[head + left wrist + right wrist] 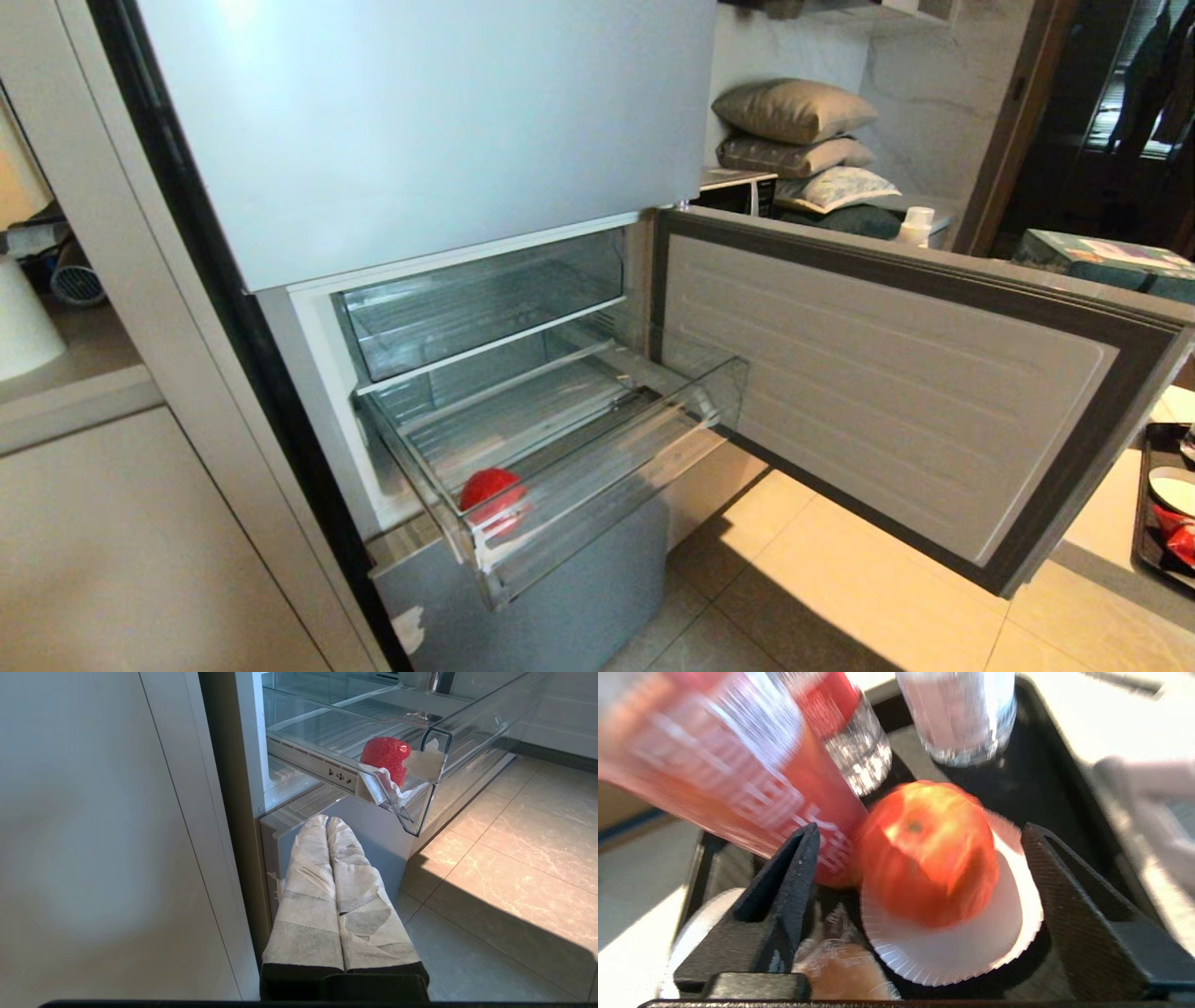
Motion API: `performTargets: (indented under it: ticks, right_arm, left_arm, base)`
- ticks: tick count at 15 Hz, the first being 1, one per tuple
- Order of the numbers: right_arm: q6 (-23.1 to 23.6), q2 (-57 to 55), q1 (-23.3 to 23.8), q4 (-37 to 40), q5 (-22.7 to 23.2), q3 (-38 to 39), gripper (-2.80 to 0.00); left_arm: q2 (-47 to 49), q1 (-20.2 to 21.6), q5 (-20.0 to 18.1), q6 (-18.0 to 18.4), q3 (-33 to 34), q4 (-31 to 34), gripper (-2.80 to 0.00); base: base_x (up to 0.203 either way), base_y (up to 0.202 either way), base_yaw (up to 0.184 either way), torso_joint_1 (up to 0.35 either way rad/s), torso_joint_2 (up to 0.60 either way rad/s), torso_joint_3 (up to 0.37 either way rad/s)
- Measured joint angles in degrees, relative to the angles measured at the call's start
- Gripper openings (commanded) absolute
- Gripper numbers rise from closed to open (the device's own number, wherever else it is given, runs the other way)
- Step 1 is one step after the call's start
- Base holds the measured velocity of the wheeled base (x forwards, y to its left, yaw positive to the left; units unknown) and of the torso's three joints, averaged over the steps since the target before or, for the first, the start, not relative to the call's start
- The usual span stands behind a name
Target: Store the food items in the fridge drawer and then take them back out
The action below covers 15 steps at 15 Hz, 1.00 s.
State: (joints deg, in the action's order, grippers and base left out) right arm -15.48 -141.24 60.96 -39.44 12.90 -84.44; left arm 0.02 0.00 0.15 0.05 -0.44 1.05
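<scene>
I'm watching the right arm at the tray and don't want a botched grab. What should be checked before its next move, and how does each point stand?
1. Drawer pulled out, top open: ok.
2. Room in the drawer beside the red item already in it: ok.
3. Right gripper open: ok, fingers spread on either side of the apple.
4. Apple free to lift: not ok, the red bottle sits against it.
5. Apple seated in its paper cup: ok.
6. Left gripper out of the way: ok, shut, below the drawer.
</scene>
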Motion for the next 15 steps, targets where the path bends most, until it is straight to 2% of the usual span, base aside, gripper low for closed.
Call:
performTargets:
  ticks: [1, 2, 7, 11, 13, 15]
  right_arm:
    - [0.00, 1.41, 0.23, 0.02, -0.02, 1.06, 0.00]
    - [-0.02, 2.95, 0.54, 0.04, -0.02, 2.59, -2.80]
    - [0.05, 17.15, 2.37, 0.10, 0.00, 15.85, -2.80]
    - [2.37, 38.52, 2.52, -0.09, 2.77, 36.05, -2.80]
    - [4.40, 50.52, 0.01, -0.16, 4.79, 47.61, -2.80]
    - [5.66, 63.20, -8.33, -0.13, 5.66, 59.39, -2.80]
  left_arm:
    - [0.00, 0.00, 0.01, -0.02, 0.00, 0.00, -2.80]
    - [0.00, 0.00, -0.03, 0.00, 0.00, 0.00, -2.80]
    - [0.00, 0.02, -0.03, -0.02, 0.00, 0.00, -2.80]
    - [0.00, 0.00, -0.02, 0.00, 0.00, -0.01, -2.80]
    - [0.00, 0.00, -0.04, 0.00, 0.00, 0.02, -2.80]
    - [0.00, 0.00, -0.02, 0.02, 0.00, 0.00, -2.80]
  base:
    - [0.000, 0.000, 0.000, 0.000, 0.00, 0.000]
    - [0.000, 0.000, 0.000, 0.000, 0.00, 0.000]
    - [0.000, 0.000, 0.000, 0.000, 0.00, 0.000]
    - [0.000, 0.000, 0.000, 0.000, 0.00, 0.000]
    - [0.000, 0.000, 0.000, 0.000, 0.00, 0.000]
    - [0.000, 0.000, 0.000, 0.000, 0.00, 0.000]
